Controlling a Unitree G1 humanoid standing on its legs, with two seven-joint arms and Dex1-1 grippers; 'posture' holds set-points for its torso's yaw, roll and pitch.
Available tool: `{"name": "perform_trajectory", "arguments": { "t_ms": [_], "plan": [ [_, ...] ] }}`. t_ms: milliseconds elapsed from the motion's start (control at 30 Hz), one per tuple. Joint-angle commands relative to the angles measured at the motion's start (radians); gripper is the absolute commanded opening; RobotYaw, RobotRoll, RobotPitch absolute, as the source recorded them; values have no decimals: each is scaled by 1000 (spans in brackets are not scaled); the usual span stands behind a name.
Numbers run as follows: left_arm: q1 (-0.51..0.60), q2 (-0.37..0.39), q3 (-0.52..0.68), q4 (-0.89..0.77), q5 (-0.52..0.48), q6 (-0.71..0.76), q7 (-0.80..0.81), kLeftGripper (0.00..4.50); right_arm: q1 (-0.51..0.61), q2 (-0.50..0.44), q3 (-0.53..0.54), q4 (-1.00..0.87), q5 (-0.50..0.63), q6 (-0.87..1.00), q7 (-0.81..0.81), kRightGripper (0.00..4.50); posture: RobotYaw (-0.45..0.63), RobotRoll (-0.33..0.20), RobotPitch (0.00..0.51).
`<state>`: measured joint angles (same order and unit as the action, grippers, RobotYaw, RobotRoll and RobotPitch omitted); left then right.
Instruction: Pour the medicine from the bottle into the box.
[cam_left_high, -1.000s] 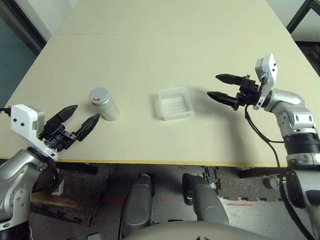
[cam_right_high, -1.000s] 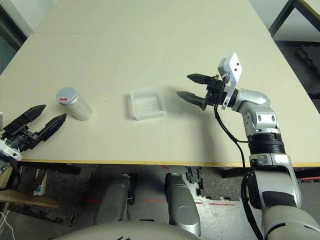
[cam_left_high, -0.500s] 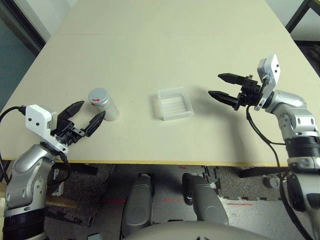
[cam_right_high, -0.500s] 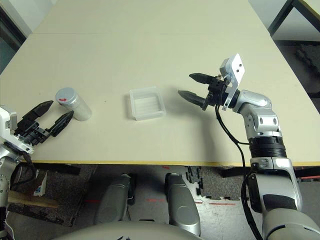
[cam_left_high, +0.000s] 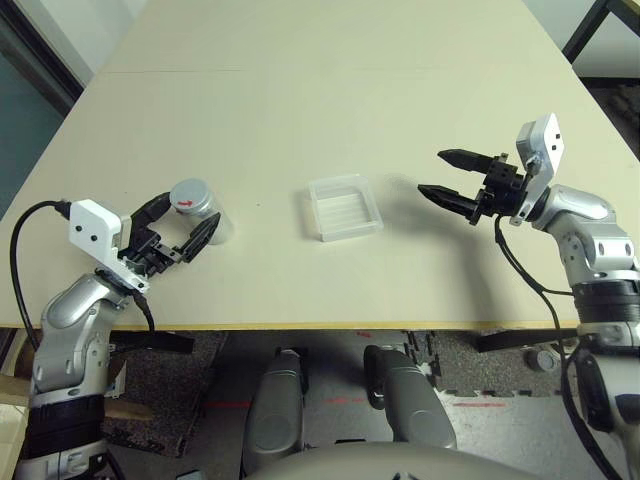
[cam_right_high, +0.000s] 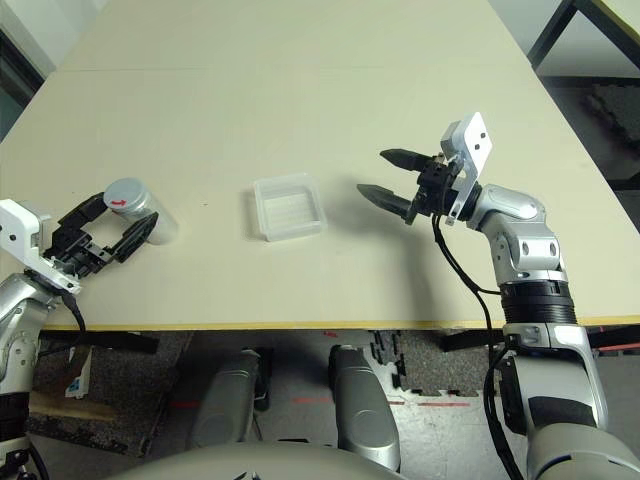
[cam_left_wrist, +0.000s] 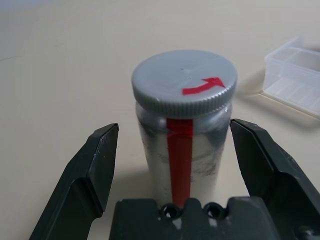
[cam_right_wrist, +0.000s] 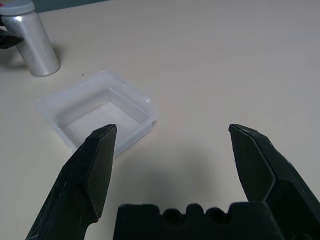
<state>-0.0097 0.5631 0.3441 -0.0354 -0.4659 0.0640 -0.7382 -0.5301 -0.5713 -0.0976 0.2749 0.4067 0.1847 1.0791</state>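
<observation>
Clock directions are taken from the robot's seat, twelve being straight away from it, with the box as the dial's centre unless stated.

Left arm (cam_left_high: 75, 345): silver, with a black cable (cam_left_high: 18, 270) looped beside its white wrist housing (cam_left_high: 95, 228). Left gripper (cam_left_high: 191, 208) noted between eight and nine o'clock, fingers directed toward one to two o'clock. Fingers open, one placed to each side of the bottle; whether contact is made cannot be told.

Bottle (cam_left_wrist: 182, 145): at nine o'clock, standing upright on the table (cam_left_high: 300, 110), well apart from the box. The grey cap (cam_left_wrist: 182, 80) is seated on the neck and marked with a red arrow (cam_left_wrist: 204, 86); a vertical red strip (cam_left_wrist: 179, 165) is borne on the silvery side.

Dark speck (cam_right_wrist: 83, 75): observed on the table, between bottle and box.

Box (cam_left_high: 345, 210): shallow, translucent, rounded at the corners, laid flat with its open side up. The table's near edge (cam_left_high: 330, 326) is found at six o'clock.

Right gripper (cam_left_high: 431, 172): between two and three o'clock, held apart from the box, fingers directed roughly toward nine. Fingers wide open, nothing gripped. Right arm (cam_left_high: 595, 250): extended from about four o'clock.
</observation>
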Motion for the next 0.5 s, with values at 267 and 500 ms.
{"name": "perform_trajectory", "arguments": {
  "t_ms": [267,500],
  "plan": [
    [-26,-17,-24,38,20,-14,6,4462,20,-16,-17,-38,15,17,-10,4468,-4,0,181],
    [-56,-22,-38,67,33,-27,3,4462,25,-19,-17,-47,16,22,-14,4468,-10,0,181]
  ]
}}
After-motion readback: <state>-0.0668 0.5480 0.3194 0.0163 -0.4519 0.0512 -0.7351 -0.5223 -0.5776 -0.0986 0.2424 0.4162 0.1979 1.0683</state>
